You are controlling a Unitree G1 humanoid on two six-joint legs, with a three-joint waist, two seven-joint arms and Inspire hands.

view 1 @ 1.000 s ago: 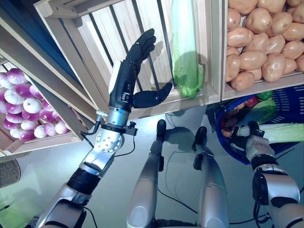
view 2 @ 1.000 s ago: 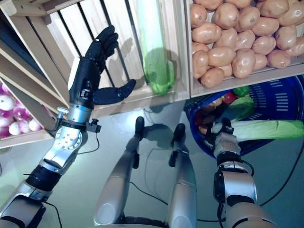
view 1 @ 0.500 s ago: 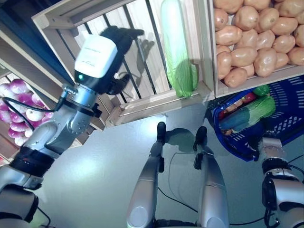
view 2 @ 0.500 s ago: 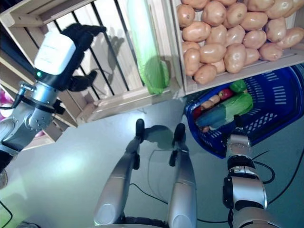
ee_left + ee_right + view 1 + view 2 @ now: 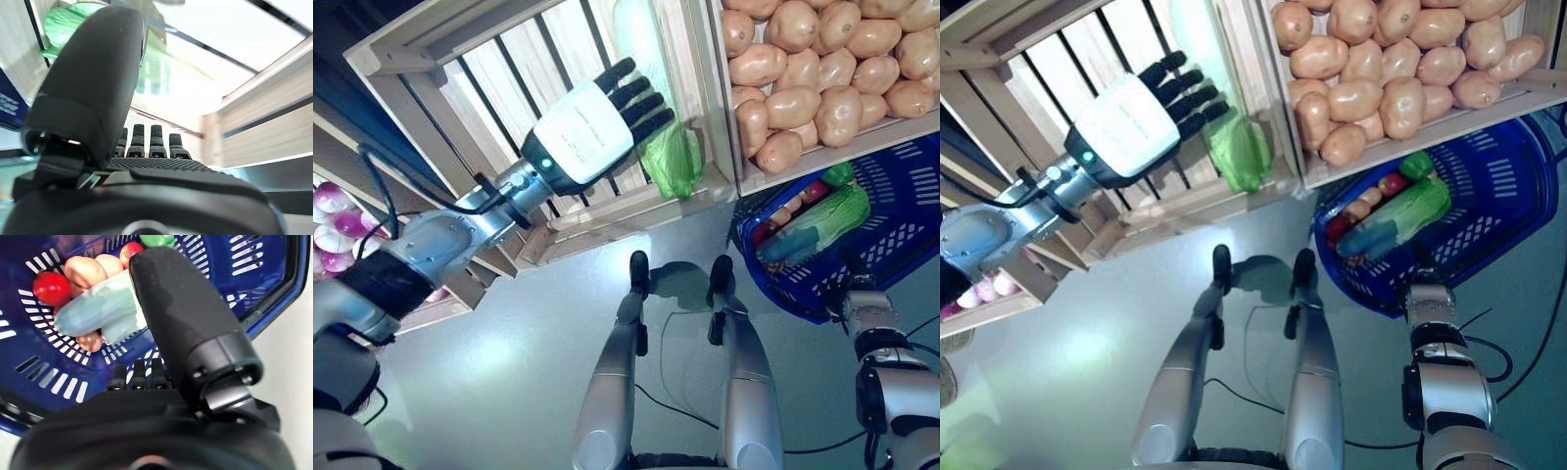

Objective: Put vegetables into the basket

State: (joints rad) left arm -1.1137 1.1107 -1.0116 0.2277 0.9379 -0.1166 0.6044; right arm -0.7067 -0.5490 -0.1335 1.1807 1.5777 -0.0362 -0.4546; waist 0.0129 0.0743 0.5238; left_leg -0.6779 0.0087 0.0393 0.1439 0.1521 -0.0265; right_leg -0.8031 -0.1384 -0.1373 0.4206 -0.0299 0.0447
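Note:
A long pale-green cabbage [image 5: 666, 157] lies in the slatted wooden crate [image 5: 607, 211]. My left hand [image 5: 582, 132] is open right beside it, fingers straight with their tips [image 5: 641, 93] at the cabbage's leafy end, holding nothing; the cabbage [image 5: 73, 19] also shows past it in the left wrist view. At the lower right stands the blue basket [image 5: 1503, 191], holding another cabbage [image 5: 1405, 213], a red tomato [image 5: 49, 288], a green pepper [image 5: 1413, 164] and small potatoes [image 5: 83, 270]. My right hand [image 5: 146, 421] hovers open and empty just above the basket's near rim.
A crate full of potatoes [image 5: 813, 69] sits just right of the cabbage crate, above the basket. Purple and white onions [image 5: 333, 211] fill a lower crate at the far left. A wooden divider [image 5: 700, 88] separates cabbage and potatoes.
My left hand turned its back to the camera and swung right, up to the crate's cabbage. My right hand let go of the cabbage it held, which now lies in the basket.

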